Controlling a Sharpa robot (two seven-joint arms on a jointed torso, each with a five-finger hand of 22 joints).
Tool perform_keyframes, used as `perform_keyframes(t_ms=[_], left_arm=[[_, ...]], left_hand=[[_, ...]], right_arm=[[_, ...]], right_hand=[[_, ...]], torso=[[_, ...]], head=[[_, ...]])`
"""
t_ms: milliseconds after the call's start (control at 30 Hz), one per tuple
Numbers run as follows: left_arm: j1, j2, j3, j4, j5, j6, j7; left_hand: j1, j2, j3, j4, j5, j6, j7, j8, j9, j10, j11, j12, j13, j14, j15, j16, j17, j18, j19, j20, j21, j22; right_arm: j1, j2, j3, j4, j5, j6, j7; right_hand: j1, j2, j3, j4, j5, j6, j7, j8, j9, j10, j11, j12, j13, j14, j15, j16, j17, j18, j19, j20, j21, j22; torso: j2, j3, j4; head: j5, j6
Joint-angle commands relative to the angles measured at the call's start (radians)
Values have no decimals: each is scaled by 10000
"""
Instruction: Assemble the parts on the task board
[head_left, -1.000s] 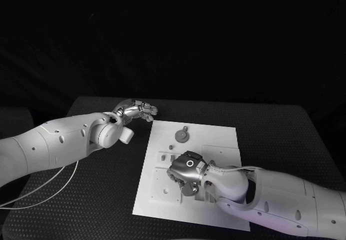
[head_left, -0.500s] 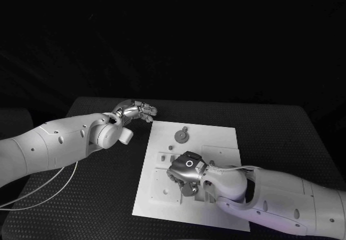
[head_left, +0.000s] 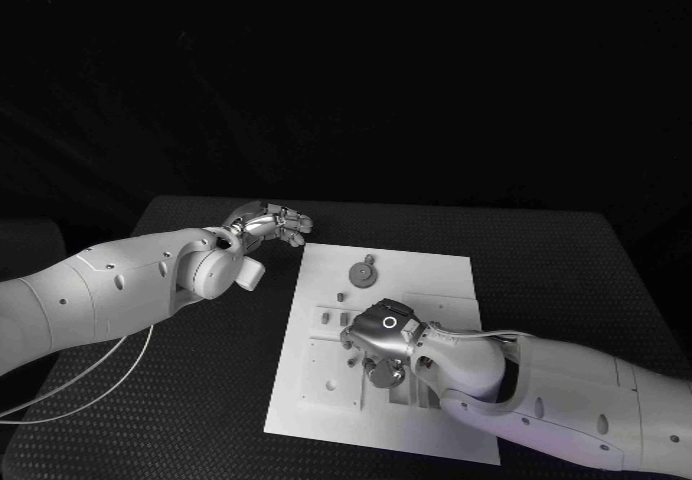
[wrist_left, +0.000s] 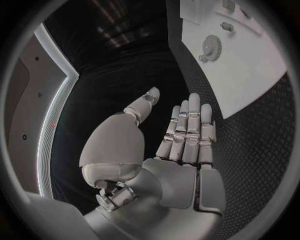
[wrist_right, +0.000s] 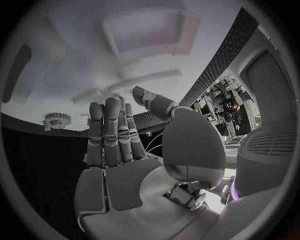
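The white task board (head_left: 433, 275) lies in the middle of the table. A round grey gear part (head_left: 365, 270) rests on its far half, and the same gear (wrist_left: 211, 48) lies on the board in the left wrist view. My right hand (head_left: 382, 342) hovers low over the board's middle, above raised blocks and slots. Its fingers (wrist_right: 111, 132) are partly curled with nothing in them, and the gear (wrist_right: 56, 119) lies beyond them. My left hand (head_left: 274, 222) hangs off the board's far left corner, fingers (wrist_left: 187, 130) partly bent and side by side, holding nothing.
The black textured table (head_left: 202, 370) surrounds the board on all sides. A small round piece (head_left: 385, 377) shows just under my right hand, and I cannot tell what it is. A thin white cable (head_left: 87, 385) trails under my left arm.
My right hand has shifted slightly to the right and farther over the board's middle. My left hand has hardly moved.
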Motion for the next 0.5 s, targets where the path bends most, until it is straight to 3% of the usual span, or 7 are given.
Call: perform_keyframes(t_ms=[33, 167, 233, 333, 367, 433, 500], left_arm=[[8, 4, 8, 21, 46, 147, 51], [5, 29, 8, -3, 46, 162, 75], [5, 41, 7, -16, 46, 143, 97], [4, 31, 7, -27, 46, 120, 156], [2, 32, 6, -48, 46, 114, 177], [-4, 42, 6, -69, 47, 98, 197], [-25, 43, 5, -86, 48, 99, 236]], left_hand=[[-30, 75, -67, 16, -13, -54, 28, 22, -15, -11, 32, -8, -10, 58, 43, -68, 16, 172, 90, 12, -51, -13], [-28, 74, -67, 16, -13, -56, 29, 21, -16, -13, 32, -8, -10, 58, 44, -71, 17, 173, 89, 12, -53, -13], [-27, 75, -66, 16, -13, -57, 29, 21, -17, -13, 32, -8, -10, 58, 44, -72, 18, 173, 90, 12, -53, -13], [-27, 77, -65, 17, -13, -57, 30, 22, -17, -14, 33, -8, -10, 58, 44, -73, 19, 173, 90, 12, -54, -13], [-28, 78, -65, 17, -13, -57, 30, 22, -17, -14, 33, -8, -10, 58, 44, -73, 19, 173, 90, 12, -54, -13], [-40, 82, -71, 26, -14, -48, 27, 29, -16, -6, 31, -2, -8, 63, 44, -75, 24, 171, 93, 14, -52, -11], [-56, 80, -79, 34, -14, -37, 24, 39, -14, 9, 24, 7, -3, 71, 43, -78, 31, 171, 96, 14, -51, -8]], right_arm=[[107, -117, 3, 81, 26, -543, -129], [246, -461, 19, 315, 147, -1021, -27], [298, -666, 94, 436, 651, -1293, 135], [376, -1050, 392, 655, 1476, -1421, 400], [409, -1197, 464, 716, 1641, -1396, 464], [484, -1448, 712, 756, 2246, -1166, 537], [596, -1783, 802, 798, 2402, -945, 635]], right_hand=[[21, -82, -26, -21, -42, -14, -59, -49, -17, -72, 13, -40, -32, -14, 67, -33, 15, 212, -77, 2, -47, 11], [91, -80, 14, -15, -41, -5, -112, -22, -17, -67, 17, -31, -74, -11, 71, -26, 28, 212, -82, 1, -38, 19], [124, -84, 72, 3, -42, 33, -127, 15, -11, 17, -10, 15, -90, 37, 47, 6, 47, 212, -45, -6, -9, 31], [100, -89, 82, 9, -45, 59, -120, 45, -7, 119, -49, 68, -99, 113, 10, 59, 77, 212, 19, -25, 46, 53], [59, -80, 50, 27, -45, 74, -107, 57, -4, 203, -73, 114, -84, 151, -12, 84, 88, 212, 51, -30, 74, 65], [-20, -78, -20, 39, -57, 100, -72, 81, -1, 335, -124, 185, -68, 229, -64, 134, 114, 212, 119, -54, 139, 92], [-230, -77, -222, 45, -49, 92, -60, 90, -7, 392, -151, 213, -75, 311, -92, 187, 144, 212, 192, -82, 216, 127]], torso=[[-2, 1, 2], [0, -3, 8], [-13, 0, -3], [-16, 2, -9], [-21, 5, -14], [-22, 7, -27], [-29, -1, -35]], head=[[-5, 25], [-25, 69], [-33, 100], [-28, 145], [-28, 158], [-32, 176], [-46, 215]])
